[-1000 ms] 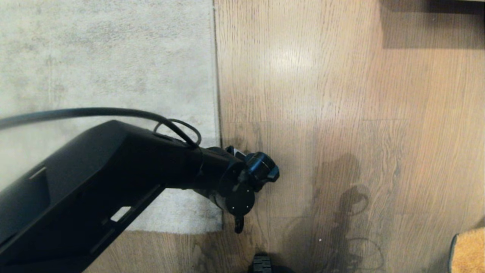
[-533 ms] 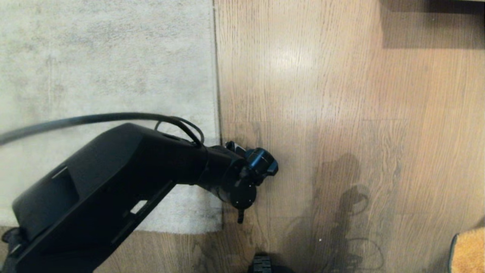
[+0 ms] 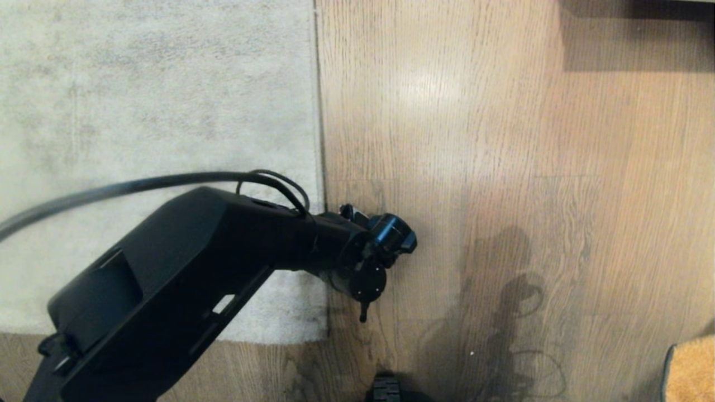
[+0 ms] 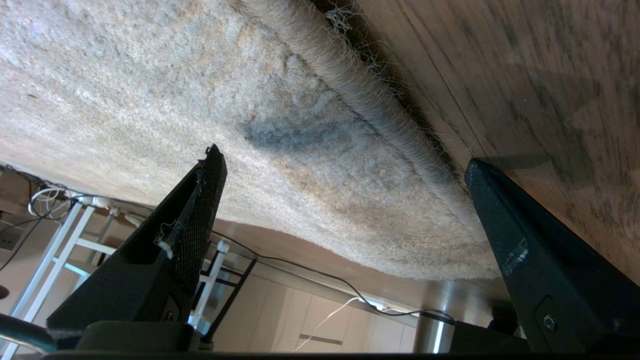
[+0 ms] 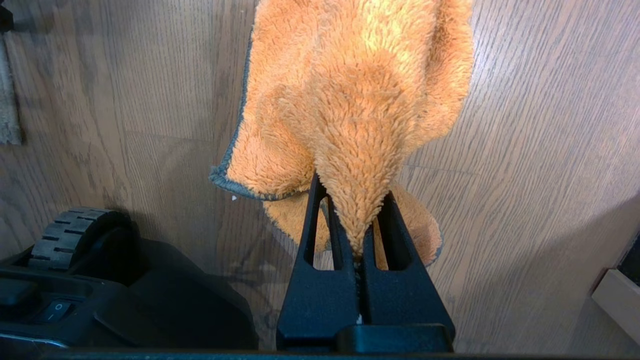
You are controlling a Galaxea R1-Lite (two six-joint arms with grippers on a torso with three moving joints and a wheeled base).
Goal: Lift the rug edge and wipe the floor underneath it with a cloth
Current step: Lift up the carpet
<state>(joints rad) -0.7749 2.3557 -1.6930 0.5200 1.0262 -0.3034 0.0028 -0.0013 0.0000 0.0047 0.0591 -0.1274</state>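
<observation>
Right gripper (image 5: 357,235) is sitting low at the robot's right, fingers clamped together on a bunched fold of the cloth (image 5: 357,95). Orange fuzzy fabric is fanning out beyond the fingertips over the floor (image 5: 540,150), dark trimmed edge showing on one side. In the head view only a corner of that cloth (image 3: 691,371) is showing at the lower right, well apart from the rug. Base wheel (image 5: 70,237) is sitting next to it on the planks.

Left gripper (image 4: 345,170) is working further out, at the rug edge (image 4: 395,125). Jaws are standing wide open and holding nothing: one finger (image 4: 195,220) is over the rug pile, the other is over bare wood, so the border is running between them. Cannot tell whether either tip is touching the surface. Loose fibres are sticking out along the border, and a dark mottled patch is lying just inside it.

Head view: left arm (image 3: 184,279) is reaching in from the lower left across the rug (image 3: 156,100), wrist sitting over the straight border (image 3: 321,167) close to the near corner, cable (image 3: 139,183) looping over it. Rug is lying flat, border not lifted. Beyond it the floor (image 3: 503,111) is running on with a sheen patch, dark furniture at the far right.
</observation>
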